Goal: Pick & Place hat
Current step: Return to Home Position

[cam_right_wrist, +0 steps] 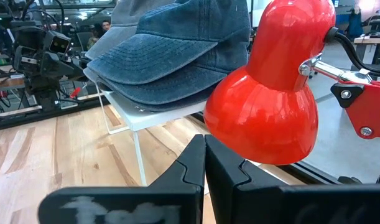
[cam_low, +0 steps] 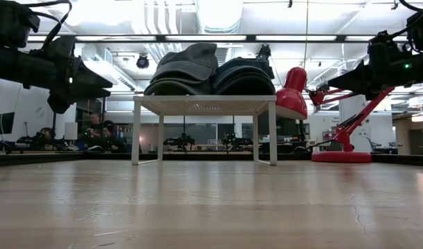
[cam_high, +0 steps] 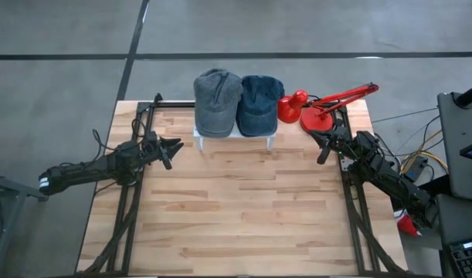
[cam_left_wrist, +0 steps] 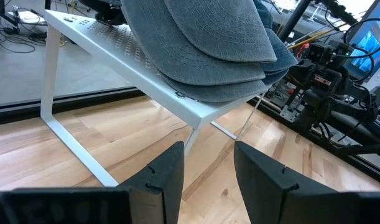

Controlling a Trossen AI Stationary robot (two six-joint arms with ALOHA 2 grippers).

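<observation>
Two stacks of caps rest side by side on a small white stand (cam_high: 234, 136) at the table's far edge: grey caps (cam_high: 217, 101) on the left and blue caps (cam_high: 259, 103) on the right. The caps' brims overhang the stand's near edge. My left gripper (cam_high: 174, 147) is open and empty, left of the stand, pointing at it; the grey caps show in the upper part of its wrist view. My right gripper (cam_high: 322, 148) is shut and empty, right of the stand, near the red lamp (cam_high: 317, 108). The blue caps show in the right wrist view.
A red desk lamp stands at the far right corner, its shade (cam_right_wrist: 270, 93) close in front of my right gripper and next to the stand. The wooden tabletop (cam_high: 236, 208) stretches toward the near edge. People sit in the room beyond the table (cam_low: 100, 131).
</observation>
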